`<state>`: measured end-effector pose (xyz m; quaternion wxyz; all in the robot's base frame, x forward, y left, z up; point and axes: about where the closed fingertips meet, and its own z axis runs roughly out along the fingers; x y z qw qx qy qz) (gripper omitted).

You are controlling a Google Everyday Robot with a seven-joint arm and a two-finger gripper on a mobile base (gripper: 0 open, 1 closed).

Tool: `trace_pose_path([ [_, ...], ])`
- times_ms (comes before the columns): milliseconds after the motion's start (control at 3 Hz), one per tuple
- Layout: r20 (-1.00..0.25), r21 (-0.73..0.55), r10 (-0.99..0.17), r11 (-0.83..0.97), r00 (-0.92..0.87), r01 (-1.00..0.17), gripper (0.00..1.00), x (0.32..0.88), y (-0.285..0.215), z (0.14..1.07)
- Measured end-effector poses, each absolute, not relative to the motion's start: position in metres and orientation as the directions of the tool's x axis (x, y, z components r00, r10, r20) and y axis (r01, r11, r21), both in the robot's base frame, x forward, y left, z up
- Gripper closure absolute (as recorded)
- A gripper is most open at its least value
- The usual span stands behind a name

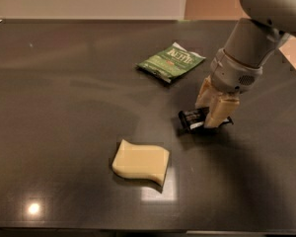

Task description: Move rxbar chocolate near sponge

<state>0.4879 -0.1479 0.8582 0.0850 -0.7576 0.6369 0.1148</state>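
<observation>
I've got the claw (pixel 208 116) down at the tabletop (pixel 64 102), right of centre. Its two tan fingers (pixel 220 110) are pinched narrow across the rxbar chocolate (pixel 191 119). The bar's black end w/ white print sticks out left of the fingers, and a sliver shows on the right. Can't tell if the bar is lifted or resting on the surface. The sponge (pixel 140 160) sits fwd and left of it, near but apart, w/ bare tabletop between. The green chip bag (pixel 171 61) lies further back, apart from both.

My read: the step in hand is the carry toward the sponge, w/ a short gap left to close. To do it well I'd go low & slow on a straight diagonal toward the sponge's right edge. Grip stays firm, since the wrapper looks thin & slick and could pivot btwn the fingers. I'd stop short so the protruding end doesn't shove the sponge; the foam's prob light and would slide. Then set the bar flat just beside it, open, and lift straight up so the fingers don't flick it.
</observation>
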Motion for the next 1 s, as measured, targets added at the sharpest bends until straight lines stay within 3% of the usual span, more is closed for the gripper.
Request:
trace_pose_path([
  [667,-0.319,0.040,-0.913,-0.283,0.256,-0.958,1.00,0.464,-0.093,0.866],
  [1000,-0.343,0.043,-0.892,-0.329,0.295,-0.943,0.82,0.462,-0.071,0.870],
])
